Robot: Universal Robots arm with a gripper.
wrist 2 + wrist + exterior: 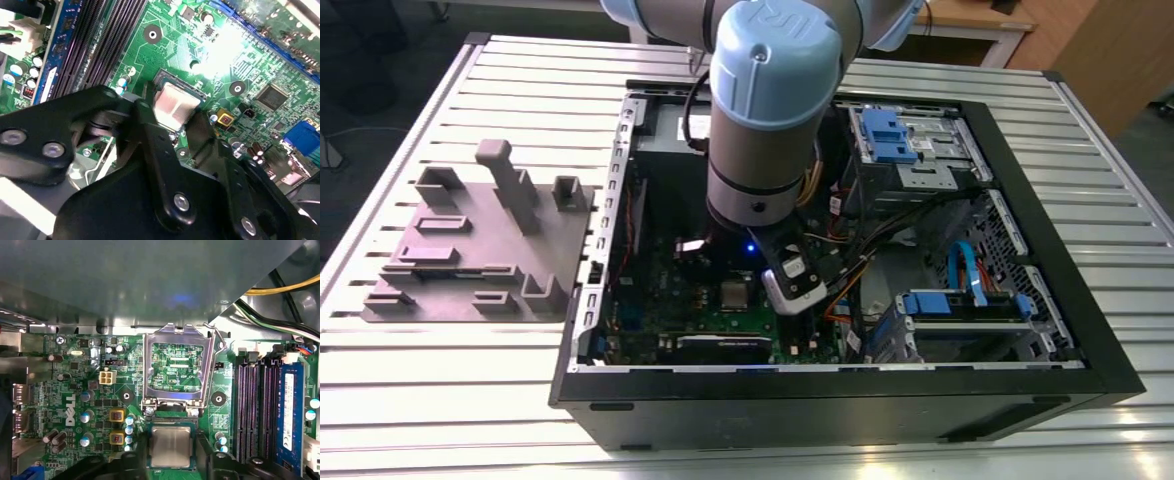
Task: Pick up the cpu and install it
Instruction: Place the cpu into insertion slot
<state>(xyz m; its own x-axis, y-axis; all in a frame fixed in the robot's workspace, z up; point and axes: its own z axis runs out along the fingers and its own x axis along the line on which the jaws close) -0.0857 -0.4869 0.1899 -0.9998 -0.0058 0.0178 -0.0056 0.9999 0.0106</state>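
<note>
The cpu (171, 446) is a small silvery square chip lying flat over the socket on the green motherboard (90, 390). The hinged socket frame (176, 335) stands flipped open just beyond it. My gripper (171, 460) straddles the chip, with a black finger against each of two opposite sides. In the second wrist view the cpu (174, 106) shows bright between the black fingers (146, 125) of the gripper (172, 120). In the exterior view the gripper (781, 290) reaches down into the open computer case (854, 400), beside the cpu (738, 292).
Black memory slots (255, 405) and a blue module (290, 410) run beside the socket. Yellow and black cables (280, 287) hang nearby. Drive bays with blue latches (907, 135) fill the case's right side. A grey fixture block (480, 240) stands on the slatted table at the exterior view's left.
</note>
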